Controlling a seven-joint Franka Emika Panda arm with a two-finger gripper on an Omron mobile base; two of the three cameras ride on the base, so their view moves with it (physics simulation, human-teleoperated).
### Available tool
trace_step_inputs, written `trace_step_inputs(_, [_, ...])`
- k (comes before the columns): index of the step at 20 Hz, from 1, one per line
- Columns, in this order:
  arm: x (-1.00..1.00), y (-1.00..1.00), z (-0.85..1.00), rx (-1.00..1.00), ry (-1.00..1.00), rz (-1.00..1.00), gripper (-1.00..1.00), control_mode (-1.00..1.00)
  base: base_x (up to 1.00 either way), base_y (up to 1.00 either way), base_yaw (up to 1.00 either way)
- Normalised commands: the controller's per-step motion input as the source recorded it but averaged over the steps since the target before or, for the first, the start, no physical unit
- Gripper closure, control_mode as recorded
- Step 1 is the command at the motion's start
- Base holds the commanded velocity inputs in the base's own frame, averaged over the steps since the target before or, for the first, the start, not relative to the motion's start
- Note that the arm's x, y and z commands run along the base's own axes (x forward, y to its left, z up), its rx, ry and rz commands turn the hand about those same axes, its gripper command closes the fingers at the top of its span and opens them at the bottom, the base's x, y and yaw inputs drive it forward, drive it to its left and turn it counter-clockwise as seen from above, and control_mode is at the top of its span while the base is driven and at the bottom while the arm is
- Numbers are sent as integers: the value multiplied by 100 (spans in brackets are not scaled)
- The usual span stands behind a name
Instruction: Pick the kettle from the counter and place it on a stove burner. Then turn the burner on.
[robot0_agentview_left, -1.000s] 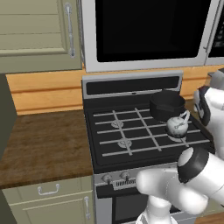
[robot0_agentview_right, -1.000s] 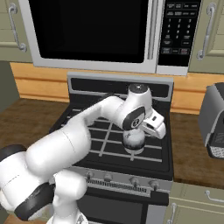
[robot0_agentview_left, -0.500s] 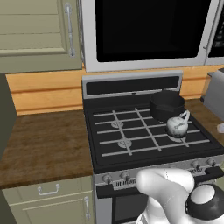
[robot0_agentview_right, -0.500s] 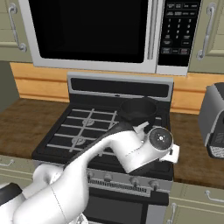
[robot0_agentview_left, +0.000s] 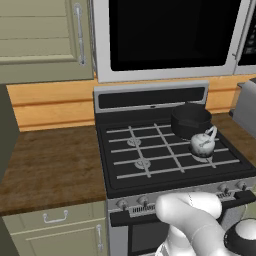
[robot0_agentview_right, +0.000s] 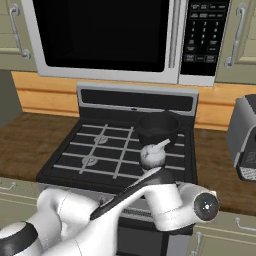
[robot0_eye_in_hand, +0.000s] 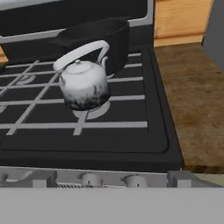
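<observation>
Mottled whitish-grey kettle (robot0_agentview_left: 202, 144) sits upright on the front right stove burner (robot0_eye_in_hand: 92, 111), just in front of the black pot (robot0_agentview_right: 158, 128). Microwave (robot0_agentview_right: 125, 37) keypad has tiny labels in right base view, too small to read; no other writing legible. Hand view shows stove knobs (robot0_eye_in_hand: 91, 179) along the front edge and brown wood desk (robot0_eye_in_hand: 197, 103) right of the cooktop. Left base view shows desk at left; coffee machine cut off at the frame edge. Arm covers the stove front in both base views. Gripper hidden, clenched or released: cannot tell.
</observation>
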Motion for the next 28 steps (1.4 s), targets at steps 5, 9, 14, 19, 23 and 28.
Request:
trace_step_inputs(5, [-2,-3,-73,6,-23,6,-100,-100,0,0,0])
trace_step_inputs(9, [0,2,-68,0,-18,5,-100,-100,0,0,0])
trace_step_inputs(14, [0,1,-37,0,-10,2,-100,-100,0,0,0])
trace_step_inputs(19, [0,0,-27,0,-5,0,-100,-100,0,0,0])
trace_step_inputs(23, [0,0,-23,0,-4,0,-100,-100,0,0,0])
trace_step_inputs(28, [3,0,-33,0,0,0,-100,-100,0,0,0])
